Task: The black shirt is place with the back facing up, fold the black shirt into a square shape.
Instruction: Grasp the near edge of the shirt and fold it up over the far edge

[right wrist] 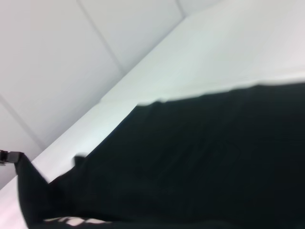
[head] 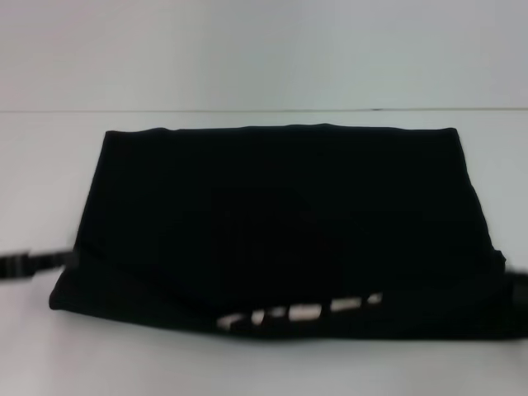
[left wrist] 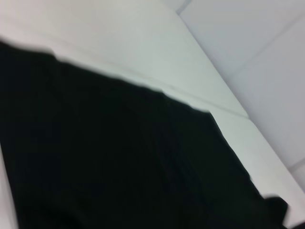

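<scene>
Head view, left to right: the left gripper (head: 18, 266) enters at the left edge as a dark blurred bar, level with the near-left corner of the black shirt (head: 280, 223); its jaws are shut, most likely on the thin cloth at that corner. The black shirt lies across the middle of the white table (head: 247, 367) as a wide dark panel, its far edge straight and its near edge doubled over, so that a strip of cream-white lettering (head: 301, 313) shows along the fold. At the right edge a dark shape beside the shirt's near-right corner is probably the right gripper (head: 520, 293); the state of its jaws cannot be told.

Step in hand, as a judgement: a lengthwise fold is partly made, the near hem appearing to be carried over toward the far edge by both arms at the near corners. The shirt is wider than deep, not square. The next move calls for both corners to travel evenly so the folded edge lands parallel to the far edge, followed by folds from the sides.

Left wrist view: only the shirt (left wrist: 119, 157), the table and the tiles beyond it, no lettering and no fingers. Right wrist view: the shirt (right wrist: 200, 157), a scrap of the lettering (right wrist: 76, 221) and a small dark fitting (right wrist: 7, 156) at the frame's edge, probably the left gripper
</scene>
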Robot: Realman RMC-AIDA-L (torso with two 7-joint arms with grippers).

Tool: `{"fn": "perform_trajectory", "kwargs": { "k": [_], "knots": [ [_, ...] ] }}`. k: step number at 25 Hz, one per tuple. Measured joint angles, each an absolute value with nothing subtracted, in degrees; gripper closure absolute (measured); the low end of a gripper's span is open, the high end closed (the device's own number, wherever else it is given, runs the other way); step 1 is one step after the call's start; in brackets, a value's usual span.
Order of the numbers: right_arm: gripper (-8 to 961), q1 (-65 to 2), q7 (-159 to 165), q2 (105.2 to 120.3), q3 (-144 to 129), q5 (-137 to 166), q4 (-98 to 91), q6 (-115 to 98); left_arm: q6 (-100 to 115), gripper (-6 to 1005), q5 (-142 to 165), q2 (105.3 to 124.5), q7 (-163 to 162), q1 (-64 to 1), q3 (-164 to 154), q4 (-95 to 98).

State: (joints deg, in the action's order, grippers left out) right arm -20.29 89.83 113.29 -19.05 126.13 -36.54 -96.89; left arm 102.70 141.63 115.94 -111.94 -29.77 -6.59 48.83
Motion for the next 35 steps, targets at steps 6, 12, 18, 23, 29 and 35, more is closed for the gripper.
{"fn": "perform_trajectory", "kwargs": {
  "k": [6, 12, 18, 23, 29, 35],
  "knots": [
    [910, -28.44, 92.57, 112.81, -17.14, 126.12, -36.09, -86.17, 83.50, 998, 141.56, 112.82, -112.18, -39.58, -9.94, 39.17],
    [910, -33.31, 94.88, 112.39, -17.77, 126.21, -33.76, -75.60, 69.48, 998, 141.40, 113.24, -112.23, -45.05, -13.93, 35.14],
    [909, -39.20, 95.85, 111.67, -19.82, 126.32, -27.98, -61.93, 56.14, 998, 141.27, 113.61, -111.78, -48.83, -16.50, 31.07],
    [909, -44.11, 96.80, 112.61, -22.68, 126.17, -26.17, -51.34, 47.98, 999, 141.12, 114.15, -111.41, -50.38, -18.51, 29.49],
    [910, -47.80, 96.83, 113.01, -24.00, 126.16, -23.37, -44.54, 41.61, 999, 141.05, 115.54, -110.36, -51.40, -19.73, 29.43],
    [910, -50.20, 96.85, 114.10, -26.04, 126.05, -22.82, -38.14, 37.51, 998, 140.13, 116.57, -107.74, -52.37, -19.79, 29.18]
  ]
}}
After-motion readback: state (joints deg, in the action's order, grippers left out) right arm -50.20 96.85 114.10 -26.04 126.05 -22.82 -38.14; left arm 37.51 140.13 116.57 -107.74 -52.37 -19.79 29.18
